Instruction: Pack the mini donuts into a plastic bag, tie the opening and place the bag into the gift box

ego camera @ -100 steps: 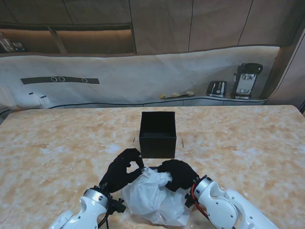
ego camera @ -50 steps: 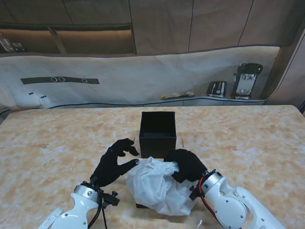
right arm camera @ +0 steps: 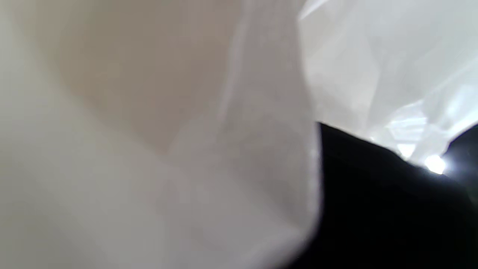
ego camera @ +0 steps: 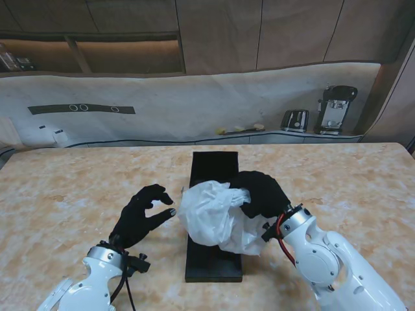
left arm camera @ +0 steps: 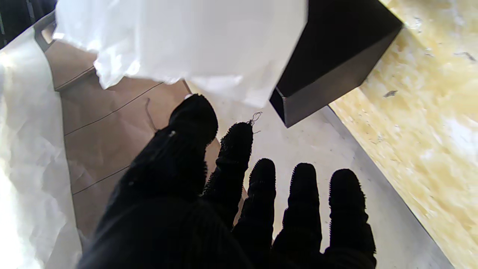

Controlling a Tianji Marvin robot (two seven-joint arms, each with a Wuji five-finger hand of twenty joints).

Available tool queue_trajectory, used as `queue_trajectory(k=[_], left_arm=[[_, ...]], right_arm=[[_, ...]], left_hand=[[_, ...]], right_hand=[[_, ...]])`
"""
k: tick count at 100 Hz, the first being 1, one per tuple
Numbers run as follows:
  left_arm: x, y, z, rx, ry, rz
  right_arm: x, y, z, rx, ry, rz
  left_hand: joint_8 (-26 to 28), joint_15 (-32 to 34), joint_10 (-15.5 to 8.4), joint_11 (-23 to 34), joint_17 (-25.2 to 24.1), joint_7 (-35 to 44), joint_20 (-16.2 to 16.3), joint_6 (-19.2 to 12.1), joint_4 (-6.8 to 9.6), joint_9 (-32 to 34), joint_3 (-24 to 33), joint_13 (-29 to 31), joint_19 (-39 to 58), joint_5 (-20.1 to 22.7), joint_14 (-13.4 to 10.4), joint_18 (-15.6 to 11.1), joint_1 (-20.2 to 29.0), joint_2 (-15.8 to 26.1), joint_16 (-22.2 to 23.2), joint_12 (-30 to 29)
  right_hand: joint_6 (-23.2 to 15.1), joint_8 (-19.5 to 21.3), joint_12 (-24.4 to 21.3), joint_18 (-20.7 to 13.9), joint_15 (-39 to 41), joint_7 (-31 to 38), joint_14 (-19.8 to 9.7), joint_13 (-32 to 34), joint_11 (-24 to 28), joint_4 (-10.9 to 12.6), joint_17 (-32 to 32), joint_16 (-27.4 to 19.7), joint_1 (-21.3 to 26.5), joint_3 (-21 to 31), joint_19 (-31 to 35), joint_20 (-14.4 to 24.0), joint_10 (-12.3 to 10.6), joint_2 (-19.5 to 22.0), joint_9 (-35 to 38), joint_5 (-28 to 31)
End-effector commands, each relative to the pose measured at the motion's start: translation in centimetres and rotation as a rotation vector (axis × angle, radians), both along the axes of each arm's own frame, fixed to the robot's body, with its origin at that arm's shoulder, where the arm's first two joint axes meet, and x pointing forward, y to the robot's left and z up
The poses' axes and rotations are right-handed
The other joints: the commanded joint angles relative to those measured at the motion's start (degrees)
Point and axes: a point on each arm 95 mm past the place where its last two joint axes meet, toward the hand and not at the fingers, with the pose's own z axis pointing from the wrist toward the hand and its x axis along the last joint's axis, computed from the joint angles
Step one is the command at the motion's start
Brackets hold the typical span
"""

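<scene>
**Right hand holds bag in front of the box; left hand empty**

Right hand [ego camera: 260, 193], black-gloved, fingers closed over the top of the white plastic bag [ego camera: 213, 216]. Bag is bunched and crumpled, hangs off the table from that grip, bulging out to the hand's left. Contents not visible through the plastic; whether the neck is tied, cannot tell.

Black box [ego camera: 214, 170] sits just behind the bag and the right hand, partly covered by both. Whether the bag touches its rim, cannot tell. A flat black piece [ego camera: 214, 259], maybe a lid, lies on the table nearer to me than the right hand, under the hanging bag.

Left hand [ego camera: 138, 216] is to the left of the bag, near it but apart, holding nothing. Fingers loosely curled and separated, thumb pointing toward the bag. Left wrist view confirms: fingers [left arm camera: 304, 194] apart, nothing between them, bag [left arm camera: 186, 41] and a box corner [left arm camera: 328, 63] beyond the fingertips.

Right wrist view is blurred, filled with plastic [right arm camera: 373, 67] close against the lens.

Table [ego camera: 65, 194] is tan marbled stone.
</scene>
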Motion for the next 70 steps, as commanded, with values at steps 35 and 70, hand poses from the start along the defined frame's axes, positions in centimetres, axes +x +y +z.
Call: queue_trajectory(k=[35,70], left_arm=[[0.6,1.2,-1.9,0.092,0.118,0.009],[1.2,1.6,-2.6,0.122,0.161,0.017]], right_arm=[[4.1,0.3,5.3,0.017,-0.185,-0.077],[7.7,1.2,7.5,-0.013,-0.287,-0.106]], left_hand=[[-1.32,-7.68,0.0,-5.1,-0.9,-9.04,-4.6,-1.18,2.49,0.28,-8.19,0.54,-6.91,-2.11,0.03,0.72,1.46,6.57,-6.08,-5.39],[-6.18,-10.36,-0.09,-7.09,-1.23,-14.25,-7.22,-0.62,3.02,-1.43,-11.17,-0.31,-9.64,-1.23,-0.2,0.95,1.86,8.32,-8.91,-8.44]], right_hand=[[-0.14,0.75,1.36,-5.65,3.25,0.35,3.47,1.24,1.21,2.11,1.4,1.57,3.9,4.85,3.75,1.3,0.08,-1.1,0.45,0.3],[-0.84,0.32,0.7,-6.83,3.33,1.34,2.99,-0.05,2.16,1.02,-0.11,1.61,3.72,4.44,3.42,1.94,-0.74,-0.26,-0.83,-0.84]])
